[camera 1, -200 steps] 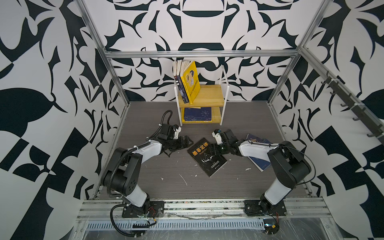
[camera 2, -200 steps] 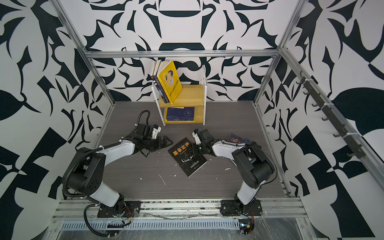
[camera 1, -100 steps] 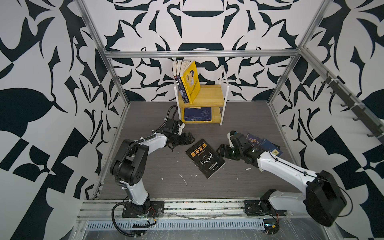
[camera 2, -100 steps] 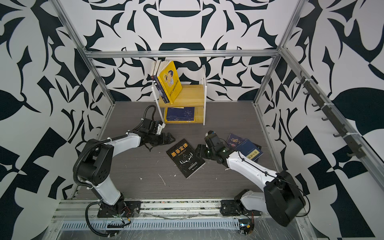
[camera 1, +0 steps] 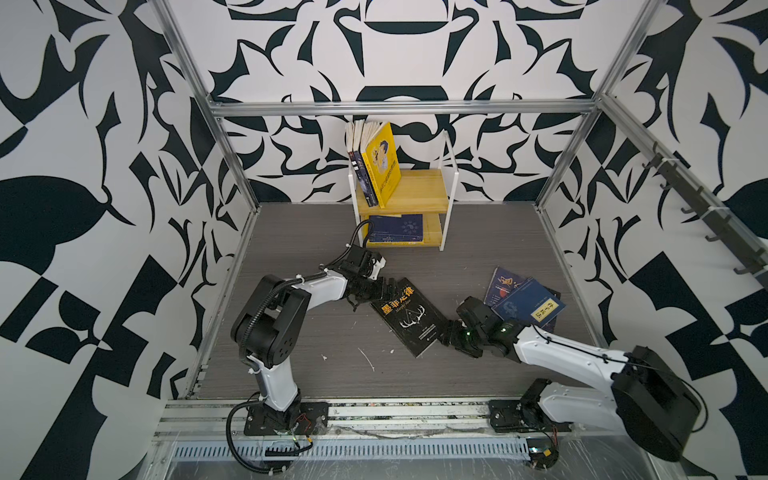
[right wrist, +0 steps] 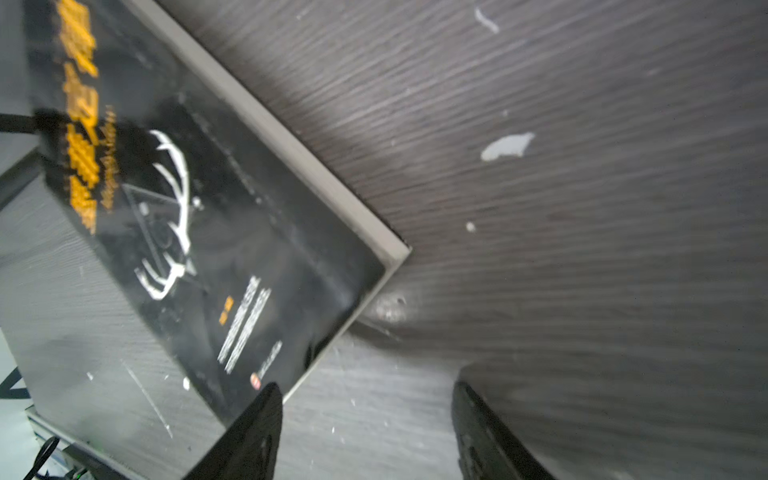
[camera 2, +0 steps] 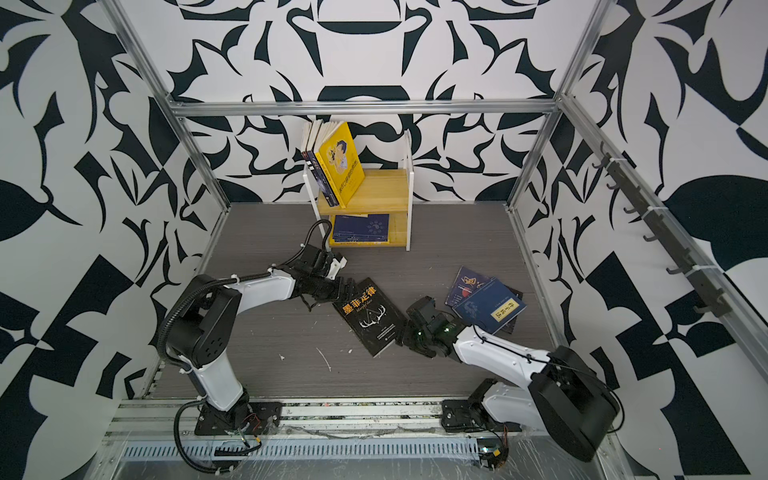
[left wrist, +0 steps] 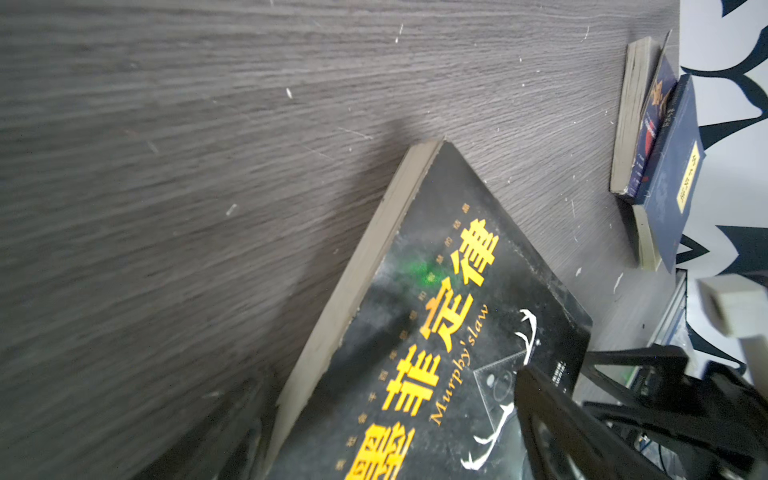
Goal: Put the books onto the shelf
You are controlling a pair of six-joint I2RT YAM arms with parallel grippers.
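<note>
- Both arms have swung round since a second ago: the left gripper now sits at the far-left end of the black book, and the right gripper has come to its near-right end. The book has barely shifted.
- It is a thin paperback with gold characters, "Murphy's law" and white antlers, lying flat and askew on the grey table, near of the shelf.
- The left jaws stand wide. One finger is over the cover, the other is blurred beside the page edge, and contact cannot be told.
- The right jaws are apart and empty, with one finger just beside the book's short edge.
</note>
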